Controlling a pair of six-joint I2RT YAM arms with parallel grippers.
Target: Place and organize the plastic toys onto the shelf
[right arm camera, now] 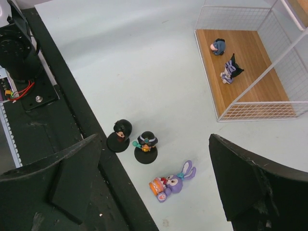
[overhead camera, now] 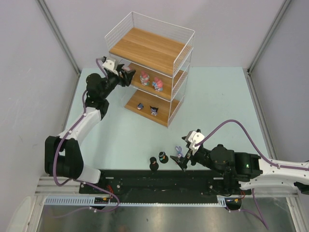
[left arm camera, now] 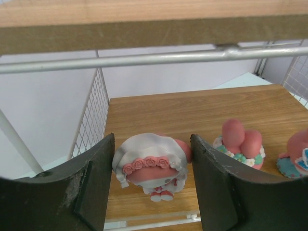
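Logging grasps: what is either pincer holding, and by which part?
Left pincer grips the white-bonnet figurine by the sides of its head, inside the shelf. Right pincer is open, holding nothing.

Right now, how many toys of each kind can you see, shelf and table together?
Pink-and-white plastic figurines: 3
Small dark blue-and-black plastic figurines: 2
Dark-haired figurines on round black bases: 2
Purple plastic bunny: 1
Total: 8

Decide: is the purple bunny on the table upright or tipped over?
Tipped over. In the right wrist view the bunny lies flat on the table, ears stretched along the surface.
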